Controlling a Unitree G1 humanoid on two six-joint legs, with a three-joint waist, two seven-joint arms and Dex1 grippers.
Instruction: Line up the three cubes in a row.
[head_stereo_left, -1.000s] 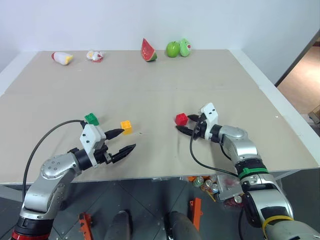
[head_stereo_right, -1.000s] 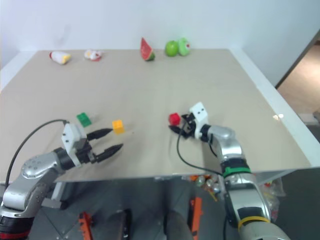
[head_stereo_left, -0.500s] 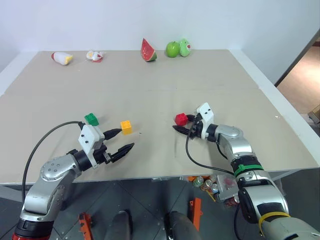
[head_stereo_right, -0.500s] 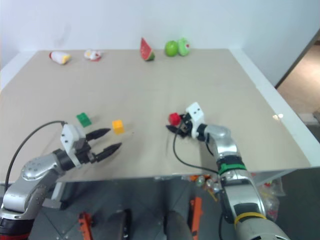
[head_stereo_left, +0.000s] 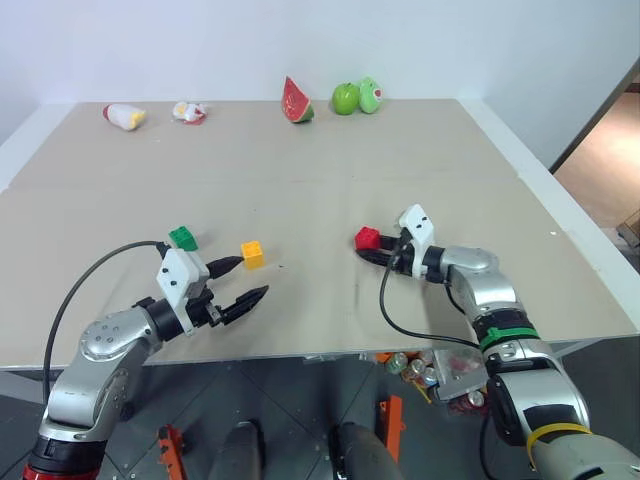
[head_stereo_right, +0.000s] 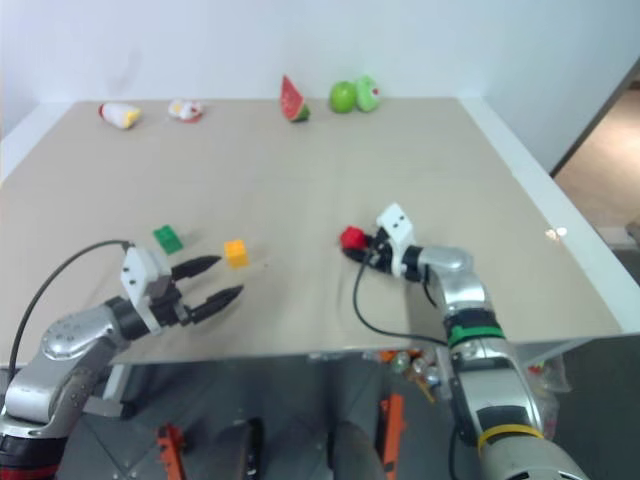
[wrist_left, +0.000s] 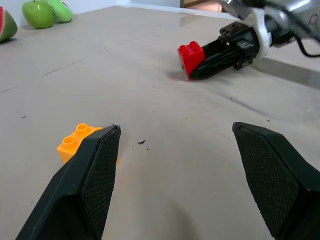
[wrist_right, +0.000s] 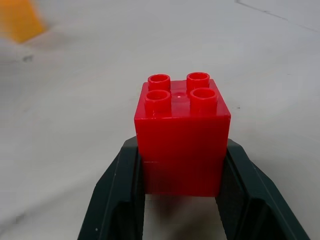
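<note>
The red cube (head_stereo_left: 367, 238) sits near the table's middle, clamped between the two black fingers of my right gripper (head_stereo_left: 376, 248); the right wrist view shows the red cube (wrist_right: 181, 134) squeezed at its base by both fingers (wrist_right: 122, 195). The yellow-orange cube (head_stereo_left: 252, 254) lies left of centre, and the green cube (head_stereo_left: 183, 238) further left. My left gripper (head_stereo_left: 243, 280) hovers open just in front of the yellow-orange cube (wrist_left: 80, 146), with nothing between its fingers (wrist_left: 92, 185).
Along the table's far edge stand a toy watermelon slice (head_stereo_left: 296, 100), a green apple (head_stereo_left: 346, 98), a green toy (head_stereo_left: 371, 94), and two small toys (head_stereo_left: 124, 116) at the far left. The table's front edge (head_stereo_left: 300, 356) runs just below both grippers.
My right gripper has closed on the red cube and swung its wrist a little. The left gripper stays where it was.
</note>
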